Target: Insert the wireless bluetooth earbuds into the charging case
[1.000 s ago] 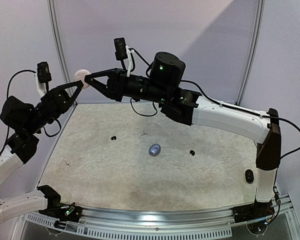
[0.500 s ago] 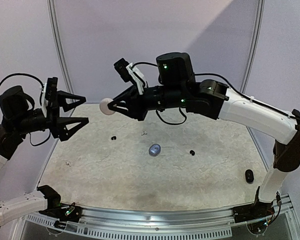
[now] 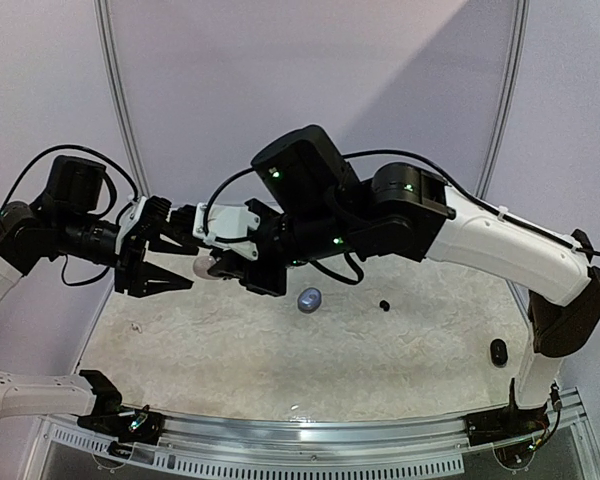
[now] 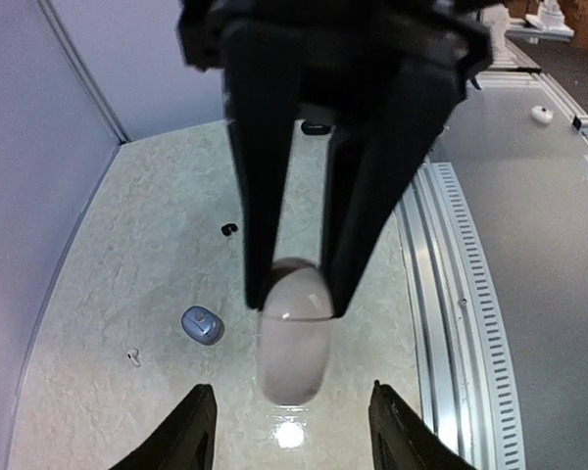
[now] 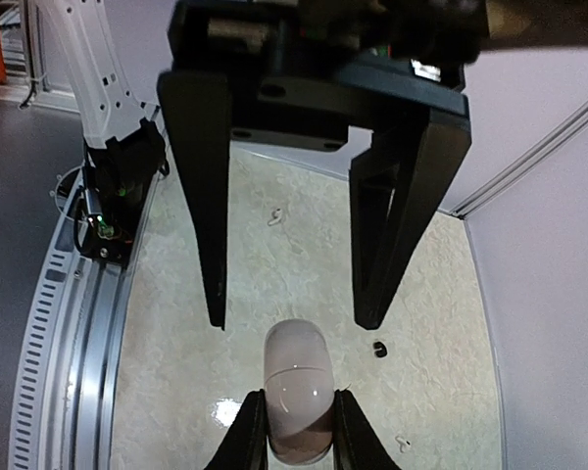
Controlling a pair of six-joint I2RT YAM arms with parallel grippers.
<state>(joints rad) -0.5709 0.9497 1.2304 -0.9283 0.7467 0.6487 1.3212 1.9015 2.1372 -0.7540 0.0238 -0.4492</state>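
Both arms have dropped from high at the back left to lower over the left half of the table (image 3: 230, 370), and the left gripper (image 3: 187, 265), which had let go and pulled back, now faces the right one again at close range.

The right gripper (image 5: 299, 436) is clenched on one end of a white case (image 4: 294, 343) and holds it in the air, its seam closed as far as the wrist views show. The left jaws are spread, one finger on each side of the case's free end and touching neither side.

No bud is in any case yet. A black earbud (image 3: 384, 304) lies right of a blue-grey case (image 3: 309, 298) at mid-table, and a white earbud (image 3: 136, 326) lies near the left edge; the others are too small to place.

The step in hand looks like handing the case back to the left gripper. Next, the left jaws should close squarely on the free half without twisting the case out of the right grip.
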